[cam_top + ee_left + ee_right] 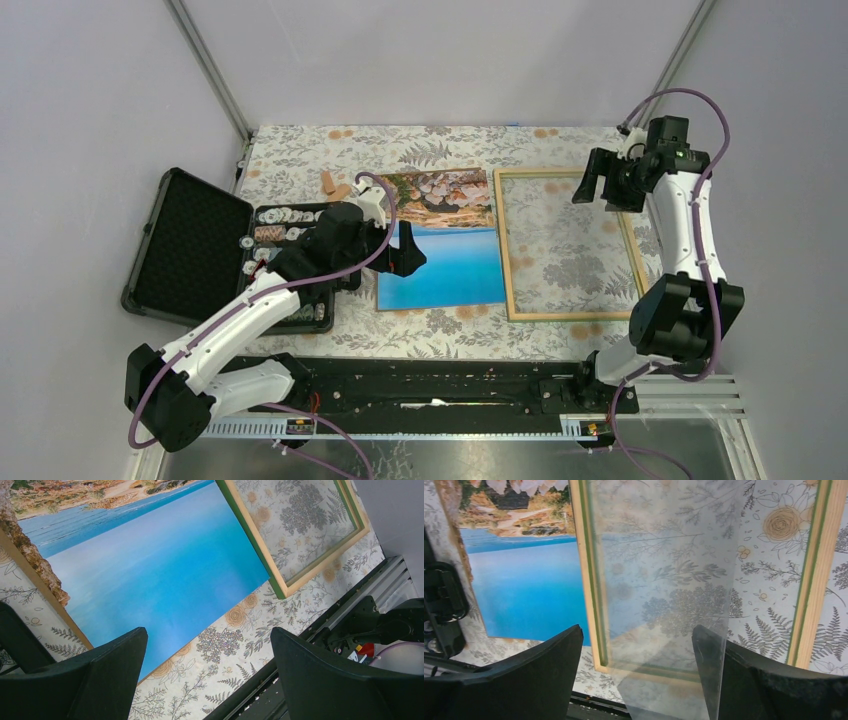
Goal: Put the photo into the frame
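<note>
1. Two robot arms stand at the near edge of the surface (440, 335), which has a cloth with flowers and leaves on it.
2. Two grippers are in view, one on each arm.
3. One photo (450, 265) lies flat on the surface, picture side up, near the middle.
4. One frame (507, 245) lies flat just to the right of the photo. Its long side is right up against the photo's long side.
5. One black case (190, 250) lies open at the left, with rows of poker chips (280, 225) inside.
6. The photo (160, 570) is a big rectangle. Most of it is bright blue sea and sky. At the far end there are brown and pink rocks.
7. The frame (254, 535) is thin and a bit bigger than the photo (524, 590). Light wood faces up, with a green line along the inner edge. The flowery cloth shows through its middle.
8. The left gripper (405, 250) hangs over the near left part of the photo. Its fingers (100, 675) are spread wide and hold nothing.
9. The right gripper (597, 185) is above the far right part of the frame (581, 580). Its fingers (534, 675) are spread apart too.
10. One see-through sheet (664, 580) shows in front of the right wrist camera, over the frame. I cannot tell if it touches a finger.
</note>
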Tool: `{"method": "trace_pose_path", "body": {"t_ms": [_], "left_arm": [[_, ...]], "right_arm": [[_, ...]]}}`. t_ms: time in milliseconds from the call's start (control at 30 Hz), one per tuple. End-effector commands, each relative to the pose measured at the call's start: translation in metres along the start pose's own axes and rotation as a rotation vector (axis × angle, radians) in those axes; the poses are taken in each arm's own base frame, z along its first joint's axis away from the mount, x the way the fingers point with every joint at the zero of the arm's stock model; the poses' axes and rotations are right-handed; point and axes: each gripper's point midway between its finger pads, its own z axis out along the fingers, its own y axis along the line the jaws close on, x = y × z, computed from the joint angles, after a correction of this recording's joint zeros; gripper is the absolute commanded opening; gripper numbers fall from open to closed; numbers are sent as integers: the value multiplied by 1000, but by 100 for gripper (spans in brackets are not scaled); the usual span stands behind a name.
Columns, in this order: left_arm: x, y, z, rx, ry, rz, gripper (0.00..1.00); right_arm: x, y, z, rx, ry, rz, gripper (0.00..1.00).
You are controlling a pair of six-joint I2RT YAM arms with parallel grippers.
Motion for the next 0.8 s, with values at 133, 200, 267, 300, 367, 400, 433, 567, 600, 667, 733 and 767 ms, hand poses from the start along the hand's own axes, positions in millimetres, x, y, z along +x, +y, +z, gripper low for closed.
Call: {"method": "trace_pose_path", "body": {"t_ms": [133, 200, 267, 300, 367, 400, 433, 567, 600, 667, 733, 767], "left_arm": [[-11, -7, -4, 38, -50, 17, 99], [-11, -7, -4, 38, -51, 18, 99], [-11, -7, -5, 39, -51, 19, 99], [-12, -7, -5, 39, -53, 19, 99], [-12, -8, -5, 39, -55, 21, 99], [-11, -7, -5, 39, -53, 21, 99], [-11, -7, -5, 39, -51, 20, 99], [-10, -8, -5, 44, -48, 20, 99], [-10, -8, -4, 44, -48, 20, 99], [-10, -7, -4, 41, -47, 19, 99], [-9, -7, -4, 42, -45, 20, 99], [-9, -7, -4, 43, -44, 20, 99]], "right_arm": [[-6, -19, 8, 89, 35, -75, 90], [-6, -25, 11, 110, 44, -75, 90], [-5, -32, 14, 136, 56, -76, 90], [-5, -36, 15, 150, 62, -77, 91], [-3, -41, 17, 169, 73, -83, 91], [-3, -44, 18, 175, 76, -83, 91], [-4, -47, 19, 180, 77, -82, 91], [-6, -61, 20, 196, 74, -69, 91], [-7, -64, 19, 199, 72, -67, 91], [-6, -71, 19, 198, 77, -62, 91], [-6, -81, 19, 205, 80, -57, 91], [-7, -87, 18, 214, 79, -50, 91]]}}
